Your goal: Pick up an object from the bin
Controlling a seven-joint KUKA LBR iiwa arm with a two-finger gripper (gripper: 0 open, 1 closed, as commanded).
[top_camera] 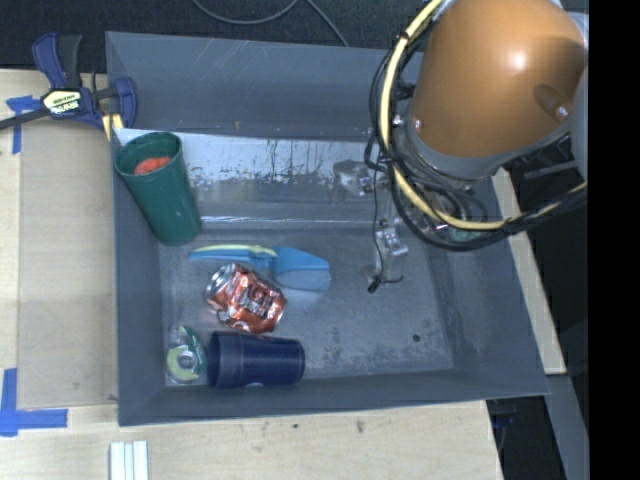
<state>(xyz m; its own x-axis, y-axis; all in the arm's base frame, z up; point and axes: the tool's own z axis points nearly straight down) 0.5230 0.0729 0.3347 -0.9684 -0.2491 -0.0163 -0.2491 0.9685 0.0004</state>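
Cannot tell the opening of the gripper (387, 258); nothing seen held. Hanging over bare bin floor (430, 318), with blue scoop (303, 269) nearest, at 9 o'clock, lengthwise 9-to-3, apart.

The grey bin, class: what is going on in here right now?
A robot arm reaches in from the right. Its gripper hangs above bare floor of the bin, just right of a blue scoop, with nothing seen in it. A crushed red can, a dark blue cup and a green cup lie further left.
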